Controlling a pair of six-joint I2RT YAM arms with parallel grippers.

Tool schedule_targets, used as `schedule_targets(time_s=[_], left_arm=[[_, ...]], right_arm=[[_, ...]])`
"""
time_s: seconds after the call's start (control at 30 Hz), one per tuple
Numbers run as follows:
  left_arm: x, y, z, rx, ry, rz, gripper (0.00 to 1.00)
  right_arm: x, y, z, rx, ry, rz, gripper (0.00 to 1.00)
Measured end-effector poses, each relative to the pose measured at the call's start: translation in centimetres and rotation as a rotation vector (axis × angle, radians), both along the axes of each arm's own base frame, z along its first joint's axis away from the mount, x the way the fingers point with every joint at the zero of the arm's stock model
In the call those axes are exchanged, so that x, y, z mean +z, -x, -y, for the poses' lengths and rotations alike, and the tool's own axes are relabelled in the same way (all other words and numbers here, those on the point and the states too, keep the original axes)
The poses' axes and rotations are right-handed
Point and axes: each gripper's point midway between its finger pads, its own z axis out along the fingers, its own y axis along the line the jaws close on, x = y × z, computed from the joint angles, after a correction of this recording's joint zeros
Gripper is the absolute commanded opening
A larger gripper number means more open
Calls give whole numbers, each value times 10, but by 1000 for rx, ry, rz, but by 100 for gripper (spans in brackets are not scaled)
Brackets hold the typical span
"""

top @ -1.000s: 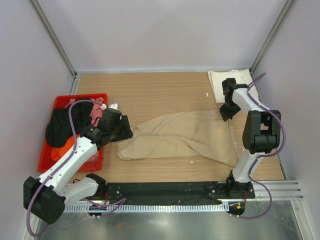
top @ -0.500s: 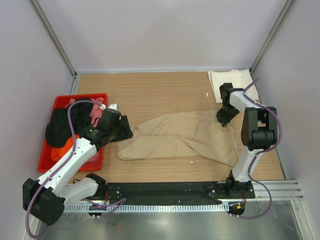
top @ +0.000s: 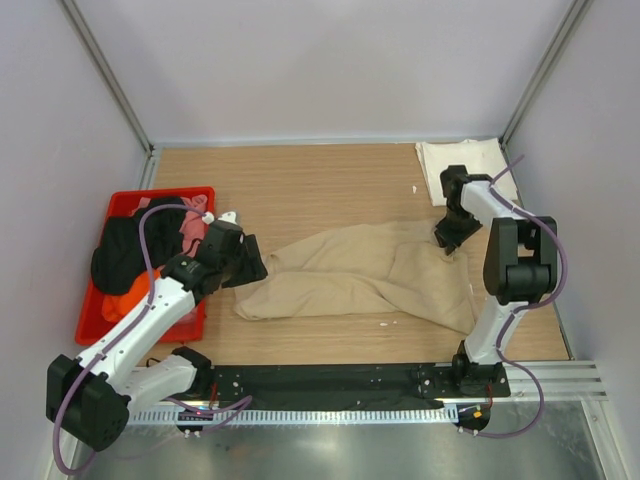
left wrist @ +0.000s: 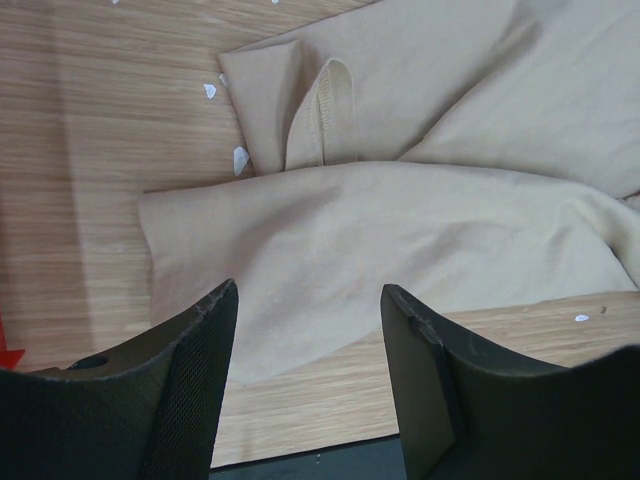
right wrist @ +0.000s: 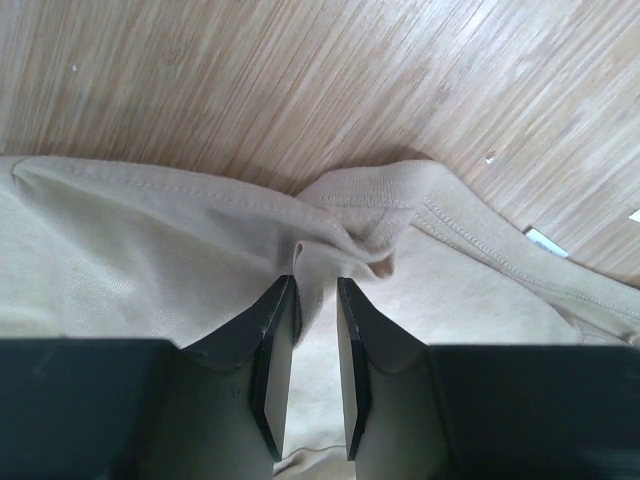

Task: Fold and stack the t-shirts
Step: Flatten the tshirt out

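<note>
You have five t-shirts in view. One tan t-shirt (top: pixel 360 275) lies loosely spread and rumpled across the middle of the table (top: pixel 300 180). One cream-white t-shirt (top: pixel 470 160) sits folded in the far right corner. One black t-shirt (top: pixel 118 255), one pink t-shirt (top: pixel 188 228) and one orange t-shirt (top: pixel 125 298) are heaped in the single red bin (top: pixel 160 193) at the left.

Your left gripper (left wrist: pixel 308 292) hangs over the tan shirt's left edge with its fingers spread wide and nothing between them. Your right gripper (right wrist: pixel 315 285) is at the shirt's far right corner, jaws drawn nearly together on a raised ridge of hem (the cloth puckers right at the tips).

The surface is light wood grain with a few small white scraps (left wrist: pixel 240 157) on it. Pale walls (top: pixel 320 70) close in three sides, with a slanted metal post (top: pixel 105 75) at each far corner.
</note>
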Motion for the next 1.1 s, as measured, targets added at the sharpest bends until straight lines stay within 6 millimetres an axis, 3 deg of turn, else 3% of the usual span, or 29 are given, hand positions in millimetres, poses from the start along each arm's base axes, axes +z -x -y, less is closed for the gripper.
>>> schedule_targets(time_s=[0.43,0.77,0.9,1.1], left_arm=[[-1,1,1,-5,6,-2,61],[-1,1,1,-5,6,-2,61],[-1,1,1,-5,6,-2,61],[0,1,1,-5,7,-1,61]], right_arm=[[20,-5,0,-11,0,55,29],[21,-4,0,-20,1,58,22],[20,-1,1,-27,3,57,27],[11,13,0,-34,2,25,27]])
